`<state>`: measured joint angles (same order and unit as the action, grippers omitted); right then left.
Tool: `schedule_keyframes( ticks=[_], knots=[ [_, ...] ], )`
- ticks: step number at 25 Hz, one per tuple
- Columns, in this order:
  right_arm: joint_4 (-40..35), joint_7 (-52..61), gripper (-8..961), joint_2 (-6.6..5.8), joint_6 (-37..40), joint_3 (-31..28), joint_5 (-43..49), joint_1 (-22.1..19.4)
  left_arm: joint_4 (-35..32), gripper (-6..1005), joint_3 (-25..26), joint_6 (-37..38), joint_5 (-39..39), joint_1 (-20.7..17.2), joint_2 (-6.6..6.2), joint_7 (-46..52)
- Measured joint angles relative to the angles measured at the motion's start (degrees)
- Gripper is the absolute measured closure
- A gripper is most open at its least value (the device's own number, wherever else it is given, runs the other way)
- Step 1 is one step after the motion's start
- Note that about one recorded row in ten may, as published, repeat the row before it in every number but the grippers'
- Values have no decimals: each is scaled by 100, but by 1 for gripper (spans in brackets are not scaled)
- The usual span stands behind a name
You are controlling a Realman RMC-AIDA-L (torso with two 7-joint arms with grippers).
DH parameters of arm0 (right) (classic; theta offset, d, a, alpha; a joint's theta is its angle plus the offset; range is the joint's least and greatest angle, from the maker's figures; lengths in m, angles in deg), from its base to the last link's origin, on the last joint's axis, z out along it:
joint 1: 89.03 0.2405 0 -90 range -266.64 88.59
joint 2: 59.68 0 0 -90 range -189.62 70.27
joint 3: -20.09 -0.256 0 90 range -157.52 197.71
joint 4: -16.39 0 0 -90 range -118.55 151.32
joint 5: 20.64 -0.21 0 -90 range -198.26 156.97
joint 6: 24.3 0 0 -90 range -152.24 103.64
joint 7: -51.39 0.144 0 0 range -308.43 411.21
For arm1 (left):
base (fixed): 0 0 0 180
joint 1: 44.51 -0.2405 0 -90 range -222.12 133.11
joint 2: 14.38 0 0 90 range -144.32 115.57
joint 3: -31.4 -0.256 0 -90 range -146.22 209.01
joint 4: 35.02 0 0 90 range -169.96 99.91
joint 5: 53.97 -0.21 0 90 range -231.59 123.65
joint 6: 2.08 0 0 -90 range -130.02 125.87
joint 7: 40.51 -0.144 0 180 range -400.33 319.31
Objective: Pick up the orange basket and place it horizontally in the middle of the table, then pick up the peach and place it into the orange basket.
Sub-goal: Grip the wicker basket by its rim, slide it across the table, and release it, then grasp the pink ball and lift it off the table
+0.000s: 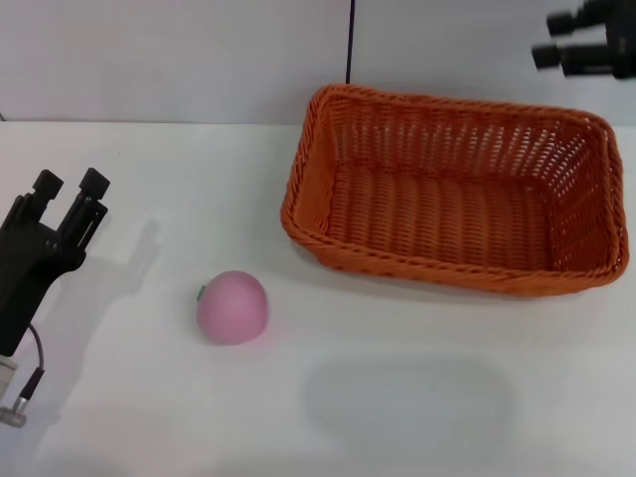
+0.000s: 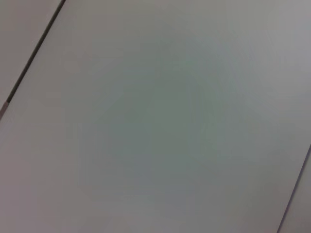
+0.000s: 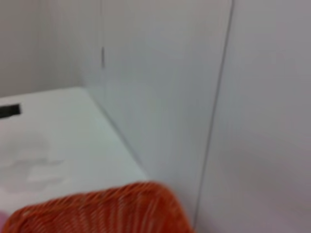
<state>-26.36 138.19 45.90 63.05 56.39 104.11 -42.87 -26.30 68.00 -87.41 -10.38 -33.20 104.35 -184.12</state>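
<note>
The orange basket (image 1: 452, 194) lies lengthwise on the white table (image 1: 397, 397), in the right half and towards the back, with nothing in it. A corner of its rim (image 3: 107, 208) shows in the right wrist view. The pink peach (image 1: 233, 306) rests on the table, left of and in front of the basket. My left gripper (image 1: 69, 185) hovers at the far left, open and holding nothing, well left of the peach. High at the back right, above the basket's far right corner, my right gripper (image 1: 550, 38) is open and holds nothing.
A white wall with a dark vertical seam (image 1: 350, 40) stands right behind the table. A cable and plug (image 1: 22, 397) hang by the left arm. The left wrist view shows only wall panels (image 2: 155, 116).
</note>
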Motion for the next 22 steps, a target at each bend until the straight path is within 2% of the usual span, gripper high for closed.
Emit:
schedule_keyframes(
  ticks=[1, 2, 3, 5, 6, 7, 8, 9, 10, 11, 12, 13, 14, 15, 16, 17, 18, 21, 22],
  knots=[
    [13, -77, 683, 19, -79, 0, -106, 0, 0, 305, 0, 0, 0, 0, 0, 0],
    [24, -236, 628, 72, -144, -26, -367, -70, -1, 305, 0, 4, 0, 10, 0, 0],
    [24, -236, 573, 72, -144, -26, -367, -70, -1, 305, 0, 4, 0, 10, 0, 0],
    [3, -478, 462, 171, -143, -55, -1006, -431, 4, 305, -104, 9, -1, 22, -7, -10],
    [3, -478, 435, 171, -143, -55, -1006, -431, 4, 305, -104, 9, -1, 22, -7, -10],
    [-10, -627, 409, 240, -122, -56, -1486, -731, 4, 305, -104, 9, -1, 22, -7, -10],
    [-10, -627, 382, 240, -122, -56, -1486, -731, 4, 305, -104, 9, -1, 22, -7, -10],
    [-33, -782, 355, 349, -113, -56, -2080, -1154, -1, 306, -183, 8, 2, 26, -21, -18],
    [-33, -782, 328, 349, -113, -56, -2080, -1154, -1, 306, -183, 8, 2, 26, -21, -18],
    [-46, -862, 302, 416, -107, -56, -2308, -1347, -1, 306, -183, 8, 2, 26, -21, -18],
    [-70, -1067, 275, 566, -92, -62, -2880, -1793, -83, 306, -531, -18, -1, 84, -100, -49],
    [-70, -1067, 275, 566, -92, -62, -2880, -1793, -83, 306, -531, -18, -1, 84, -100, -49],
    [-85, -1308, 276, 734, -55, -65, -3408, -2223, -83, 306, -531, -18, -1, 84, -100, -49],
    [-85, -1308, 276, 734, -55, -65, -3408, -2223, -195, 306, -713, -48, -2, 145, -167, -51],
    [-86, -1421, 277, 812, -33, -63, -3640, -2407, -361, 306, -898, -87, 0, 230, -261, -28],
    [-85, -1622, 277, 960, -8, -97, -4029, -2715, -466, 306, -1083, -145, 0, 290, -338, -14],
    [-85, -1622, 277, 960, -8, -97, -4029, -2715, -497, 307, -1149, -164, 0, 311, -365, -11],
    [11, -1963, 277, 1172, 4, -349, -4456, -3053, -628, 307, -1191, -207, 0, 382, -448, -4],
    [200, -2153, 277, 1278, 37, -667, -4607, -3173, -766, 307, -1185, -211, -1, 456, -463, -3]
  ],
)
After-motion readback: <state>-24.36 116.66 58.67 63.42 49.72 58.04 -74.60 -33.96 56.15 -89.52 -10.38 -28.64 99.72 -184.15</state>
